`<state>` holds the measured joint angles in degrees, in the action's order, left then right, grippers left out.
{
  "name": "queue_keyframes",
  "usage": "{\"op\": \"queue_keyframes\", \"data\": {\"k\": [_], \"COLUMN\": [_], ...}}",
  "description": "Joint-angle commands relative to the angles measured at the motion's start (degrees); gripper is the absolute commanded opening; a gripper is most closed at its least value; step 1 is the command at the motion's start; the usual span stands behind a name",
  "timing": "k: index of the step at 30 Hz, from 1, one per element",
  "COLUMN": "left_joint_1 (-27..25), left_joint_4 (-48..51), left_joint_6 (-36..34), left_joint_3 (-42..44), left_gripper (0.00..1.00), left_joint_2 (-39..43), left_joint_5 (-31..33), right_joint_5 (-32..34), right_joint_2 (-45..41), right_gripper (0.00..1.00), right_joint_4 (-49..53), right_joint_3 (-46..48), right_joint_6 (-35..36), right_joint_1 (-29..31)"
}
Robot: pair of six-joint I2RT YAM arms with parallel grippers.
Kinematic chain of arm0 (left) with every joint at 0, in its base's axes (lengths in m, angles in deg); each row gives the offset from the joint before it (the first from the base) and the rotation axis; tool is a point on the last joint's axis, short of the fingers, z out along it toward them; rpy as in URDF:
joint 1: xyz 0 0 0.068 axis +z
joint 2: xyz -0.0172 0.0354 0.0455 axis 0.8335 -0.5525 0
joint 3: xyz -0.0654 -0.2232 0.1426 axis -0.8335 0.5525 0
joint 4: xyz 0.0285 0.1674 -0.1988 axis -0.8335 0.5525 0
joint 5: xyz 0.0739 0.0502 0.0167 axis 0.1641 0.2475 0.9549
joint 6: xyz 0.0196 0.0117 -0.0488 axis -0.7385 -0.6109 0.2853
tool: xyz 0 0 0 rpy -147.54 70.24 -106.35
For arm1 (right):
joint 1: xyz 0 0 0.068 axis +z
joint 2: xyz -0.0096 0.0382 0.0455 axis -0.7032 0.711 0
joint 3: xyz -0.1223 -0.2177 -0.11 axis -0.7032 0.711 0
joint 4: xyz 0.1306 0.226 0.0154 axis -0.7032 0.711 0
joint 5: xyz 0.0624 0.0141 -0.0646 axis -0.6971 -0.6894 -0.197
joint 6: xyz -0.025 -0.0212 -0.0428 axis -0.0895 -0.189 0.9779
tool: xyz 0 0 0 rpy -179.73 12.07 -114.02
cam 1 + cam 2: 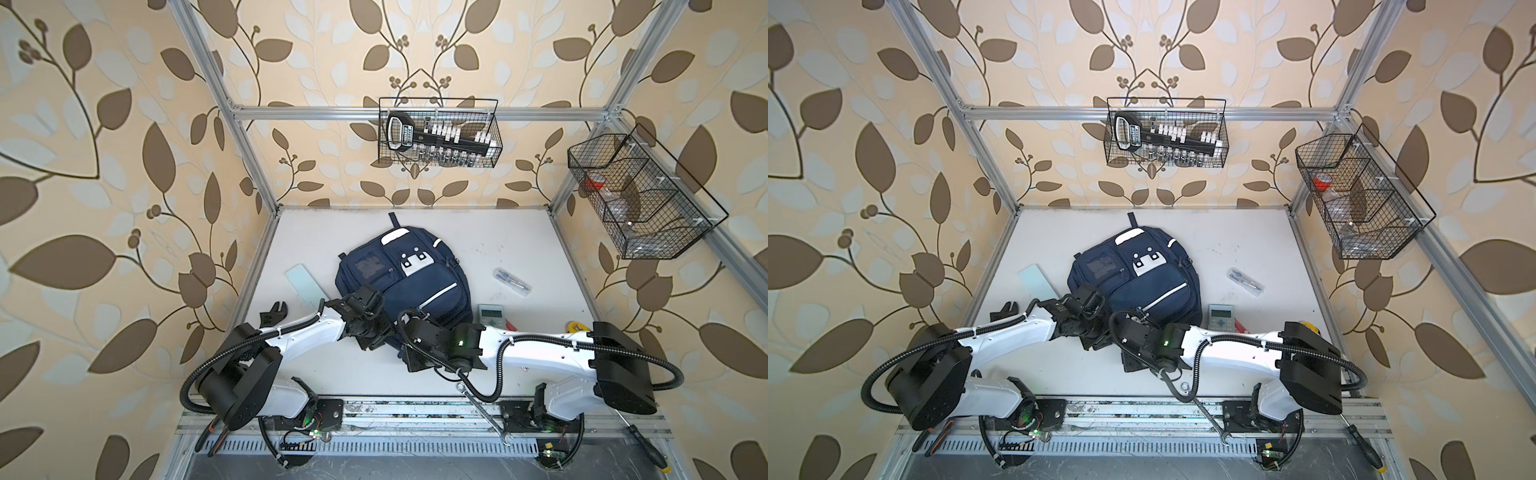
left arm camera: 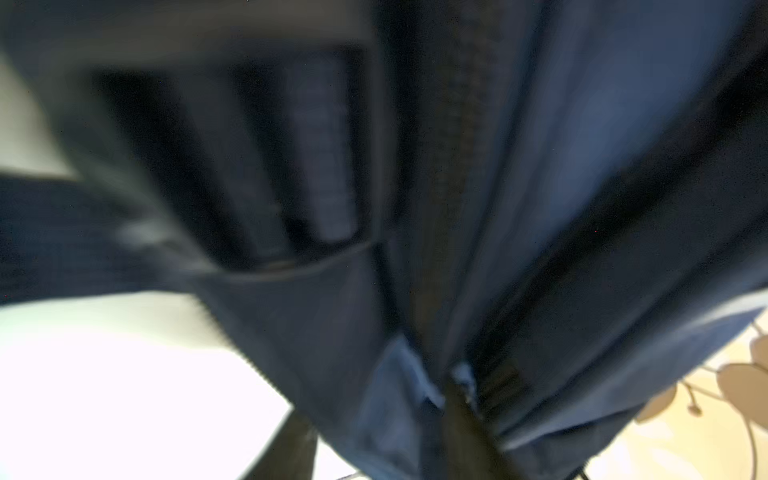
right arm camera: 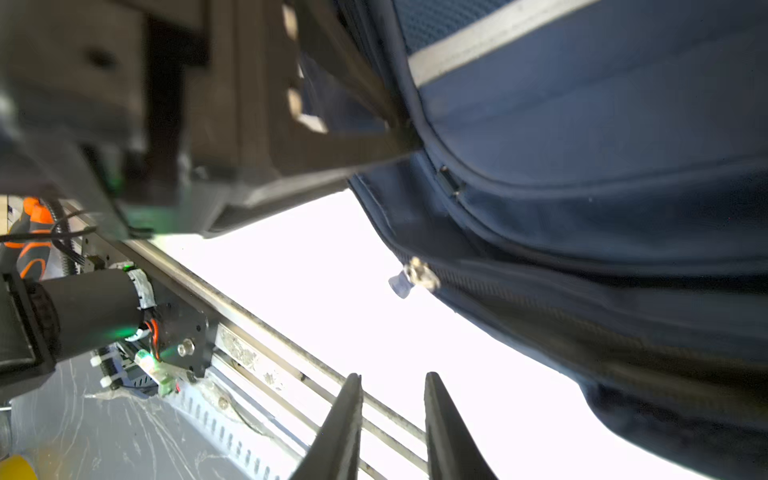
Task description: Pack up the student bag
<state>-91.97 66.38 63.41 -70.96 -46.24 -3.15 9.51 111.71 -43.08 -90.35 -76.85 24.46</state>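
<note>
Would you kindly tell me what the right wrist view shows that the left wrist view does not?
Only the right wrist view shows the right tool, its fingers apart with nothing between them, the base rail and an orange-and-black handle. Only the left wrist view, blurred and very close to the fabric, shows leaf-patterned wallpaper. Both show the student bag with its zip lines, lying on the white tabletop.

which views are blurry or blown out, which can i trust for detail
Left wrist view: smeared throughout, navy-blue fabric backpack filling it, white tabletop glaring. Right wrist view: tabletop blown to pure white, small metal zip pull fairly sharp. Both top views: sharp, evenly lit; aluminium frame bars splay from the wide lens.
</note>
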Motion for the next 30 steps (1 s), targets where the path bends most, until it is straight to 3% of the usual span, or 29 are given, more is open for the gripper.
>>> {"op": "queue_keyframes", "data": {"k": [1,3,7,12,16,23,30], "left_joint_1": [0.7,0.7,0.7,0.7,0.7,0.8,0.7], "left_joint_4": [-4.0,-4.2,-2.1,-2.1,-1.3,-2.0,-2.7], "left_joint_6": [0.0,-0.4,-2.3,-2.7,-3.9,-4.5,-5.8], "left_joint_3": [-2.5,-4.1,-7.9,-9.3,-11.0,-12.1,-13.1], "left_gripper": [0.16,0.0,0.0,0.0,0.0,0.0,0.0], "left_joint_2": [-1.0,-1.1,-0.9,0.4,1.3,0.7,0.9], "left_joint_5": [-2.9,-3.3,-3.4,-4.6,-4.5,-4.7,-5.4], "right_joint_5": [1.6,3.0,4.8,6.0,10.4,14.5,15.6], "right_joint_2": [2.2,3.0,4.3,6.9,9.9,4.1,5.1], "right_gripper": [0.28,0.31,0.39,0.35,0.33,0.35,0.33], "right_joint_4": [1.1,1.5,1.4,2.6,12.1,19.2,20.7], "right_joint_3": [-2.1,-2.9,-5.3,-8.8,-13.4,-14.5,-13.1], "right_joint_6": [-0.5,-0.8,-1.2,-2.0,-4.5,-5.9,-6.5], "right_joint_1": [0.3,0.3,-1.7,-4.6,-5.4,-2.6,-3.1]}}
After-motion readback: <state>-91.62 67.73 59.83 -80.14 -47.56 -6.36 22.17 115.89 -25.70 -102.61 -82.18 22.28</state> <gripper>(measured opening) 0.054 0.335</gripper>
